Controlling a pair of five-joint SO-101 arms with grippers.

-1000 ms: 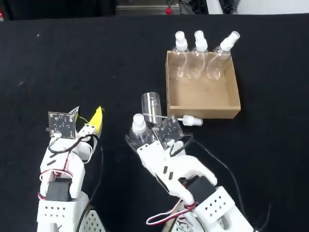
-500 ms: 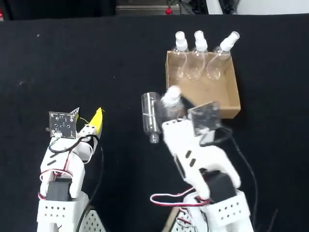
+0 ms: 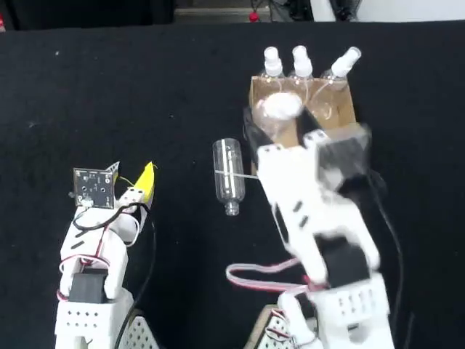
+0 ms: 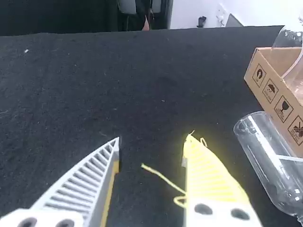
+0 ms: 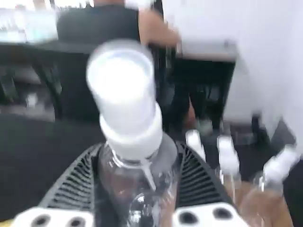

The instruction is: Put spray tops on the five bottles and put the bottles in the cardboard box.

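My right gripper [image 5: 135,175] is shut on a clear bottle with a white spray top [image 5: 125,104] and holds it upright over the near left part of the cardboard box [image 3: 341,120]; in the high view its white top [image 3: 278,107] shows above the box. Three capped bottles [image 3: 299,69] lean against the box's far wall, also seen as capped bottles [image 5: 227,156] past the held one. A capless clear bottle [image 3: 227,174] lies on the black table left of the box, the same capless bottle [image 4: 272,158] near my left gripper [image 4: 151,156], which is open and rests low at the near left.
The black table [image 3: 109,94] stretches wide to the left and far side. The right arm's body [image 3: 327,240] and its cables cover the table near the box's front. Furniture and a white wall stand beyond the table's far edge.
The right arm has swung right and forward, carrying the capped bottle from the table beside the lying bottle to above the box. The left arm has stayed still.
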